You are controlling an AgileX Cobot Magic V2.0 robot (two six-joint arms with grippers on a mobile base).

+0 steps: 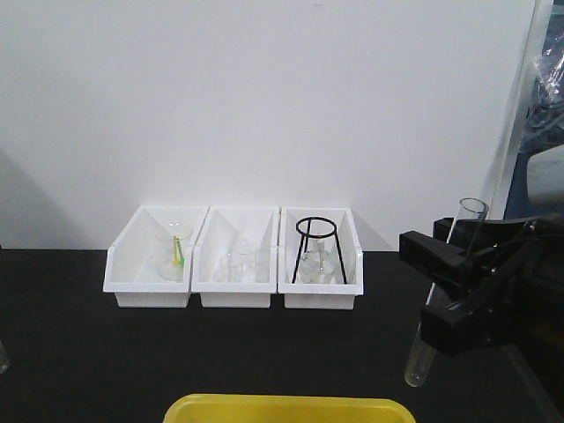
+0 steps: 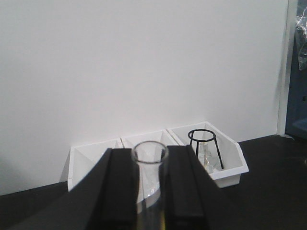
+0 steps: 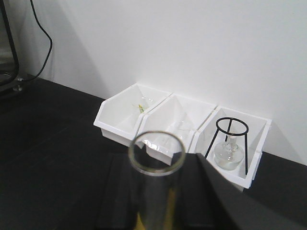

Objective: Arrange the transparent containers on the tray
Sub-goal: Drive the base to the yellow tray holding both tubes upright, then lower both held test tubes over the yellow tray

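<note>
Right tube (image 1: 438, 295) upright, slight tilt, clamped in right pincer (image 1: 441, 286), held above black table (image 1: 88, 352), off to right of tray (image 1: 286, 407), not over it. I see only tray's far edge, at bottom of front view.

Left tube (image 2: 150, 191) pinched in left pincer (image 2: 150, 165), rim up; its place relative to tray I cannot tell.

Beyond tray, against wall (image 1: 264, 106), three white bins in row:
- left bin (image 1: 132, 264): beaker (image 1: 174, 251) with green-yellow item inside
- middle bin (image 1: 233, 300): clear glassware (image 1: 240, 263), kind unclear
- right bin (image 1: 319, 300): black wire tripod (image 1: 315, 231) standing over round flask (image 1: 315, 266)
</note>
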